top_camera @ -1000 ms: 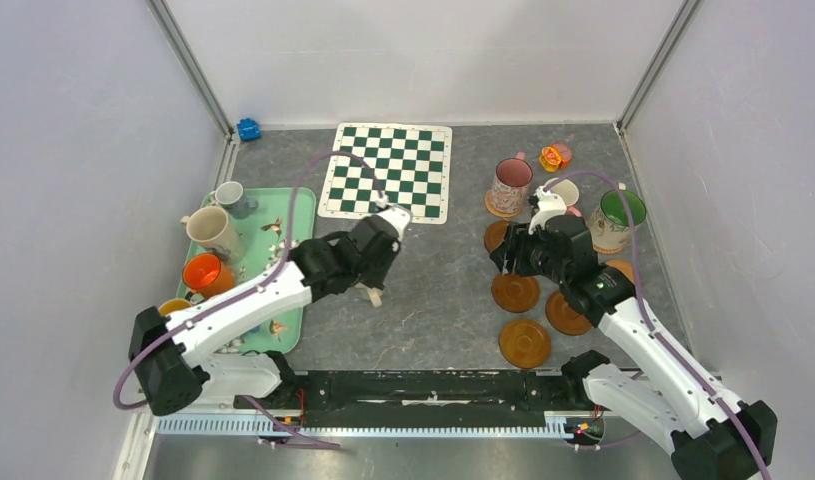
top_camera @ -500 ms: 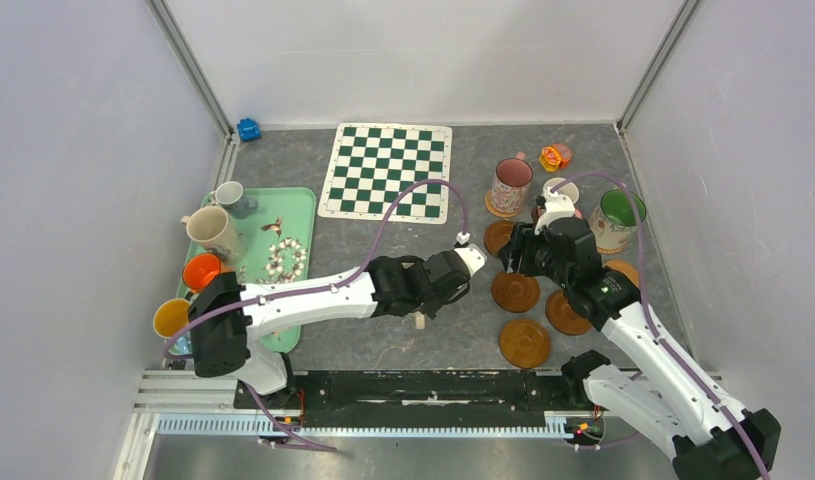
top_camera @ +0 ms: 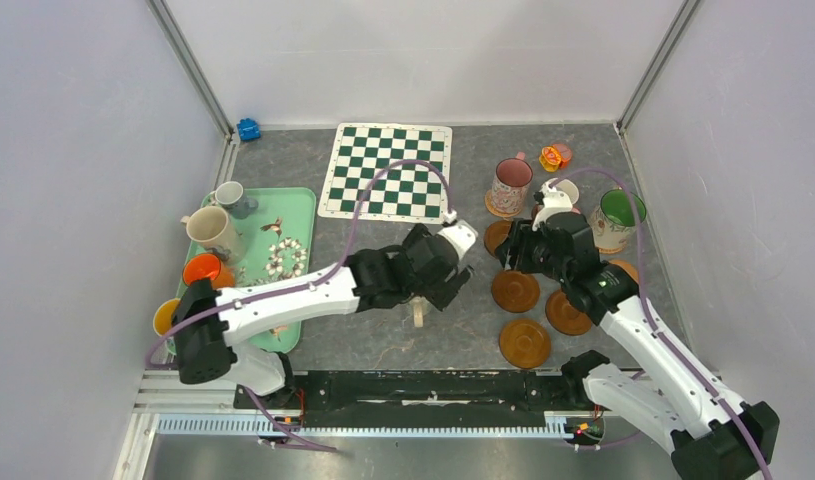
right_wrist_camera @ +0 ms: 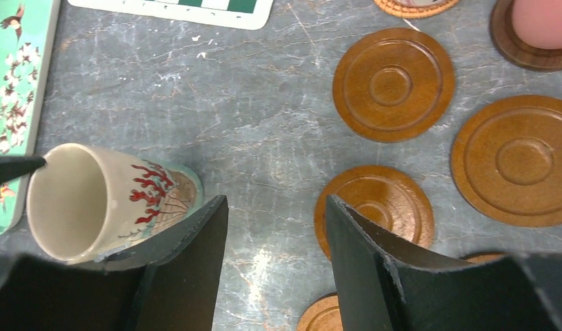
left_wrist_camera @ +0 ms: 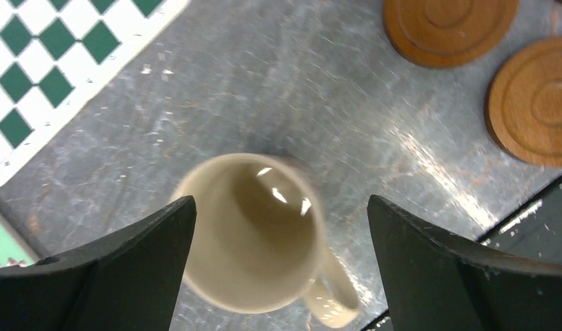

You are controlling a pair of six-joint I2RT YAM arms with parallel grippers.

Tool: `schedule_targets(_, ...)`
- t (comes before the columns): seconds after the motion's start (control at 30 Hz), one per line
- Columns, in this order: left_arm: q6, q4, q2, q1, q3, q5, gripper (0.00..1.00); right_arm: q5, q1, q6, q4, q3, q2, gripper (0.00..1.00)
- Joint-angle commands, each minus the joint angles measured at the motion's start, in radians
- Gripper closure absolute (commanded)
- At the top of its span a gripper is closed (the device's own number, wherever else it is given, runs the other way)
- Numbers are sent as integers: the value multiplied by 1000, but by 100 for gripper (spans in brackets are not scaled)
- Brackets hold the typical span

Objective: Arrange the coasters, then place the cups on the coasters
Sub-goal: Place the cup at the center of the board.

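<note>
- Between the left jaws, on the bare grey tabletop (left_wrist_camera: 298, 89), stands the cream mug (left_wrist_camera: 250, 234); these jaws are spread wide and grip nothing.
- Seen from the left wrist, one finger's edge overlaps the mug's rim, and I cannot tell whether it touches. The other finger stands clear of the mug, with tabletop showing in the gap.
- Mouth up, the mug sits upright with its long axis vertical. Its handle (left_wrist_camera: 333, 303) sticks out toward the black strip at the tabletop's near edge.
- A red coral-like pattern (right_wrist_camera: 150, 193) on its side shows from the right wrist.
- The mug stands between the chequered mat (top_camera: 388, 172) and the near edge, beside the group of wooden coasters (top_camera: 515, 291) but apart from them and resting on none.
- The right jaws hang about half apart above the tabletop, empty.
- The mug lies outside them, just past the finger on the side of the mint-green tray (right_wrist_camera: 16, 69).
- One dark coaster (right_wrist_camera: 374, 210) is partly hidden behind the other finger.
</note>
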Motion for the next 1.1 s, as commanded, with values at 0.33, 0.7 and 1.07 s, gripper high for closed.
schedule_targets(0.33,59,-25,-419,402,-123,57,0,-2,215,94,-7,174,170,45)
schedule_targets(0.7,108,-62,-666,413,-324,-78,0,215,497,121,-90,394,445,45)
schedule_targets(1.07,107,-56,-699,413,-367,-79,0,244,502,116,-75,423,601,48)
